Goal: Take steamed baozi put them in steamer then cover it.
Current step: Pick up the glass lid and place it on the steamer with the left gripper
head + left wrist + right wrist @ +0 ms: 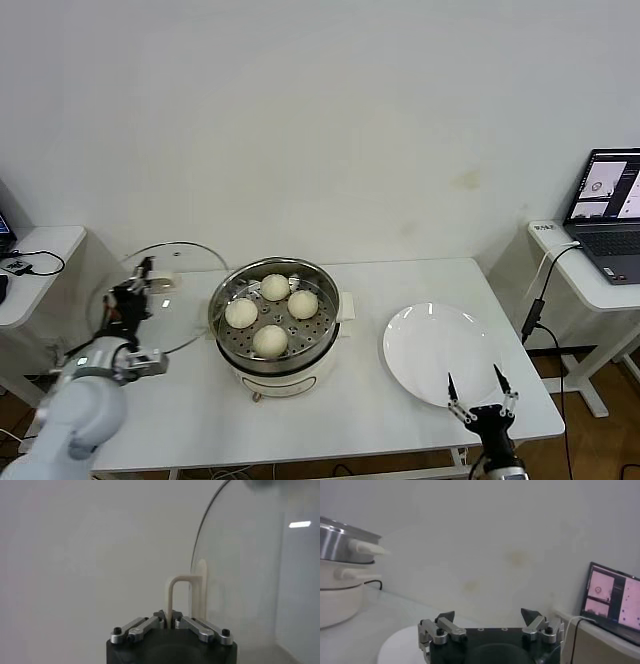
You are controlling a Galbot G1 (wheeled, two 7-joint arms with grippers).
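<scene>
Gripping the cream handle between shut jaws, the cover is held tilted beside the steamer, apparently for covering the four baozi, while the right gripper's jaws are spread wide over the plate.

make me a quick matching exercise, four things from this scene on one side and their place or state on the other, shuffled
Things:
1. steamed baozi
2. cover
3. white plate
4. right gripper

Places or states:
A. held by its handle in the left gripper
B. open, over the plate's near edge
C. on the steamer's tray
D. bare, right of the steamer

Pairs: 1-C, 2-A, 3-D, 4-B
</scene>
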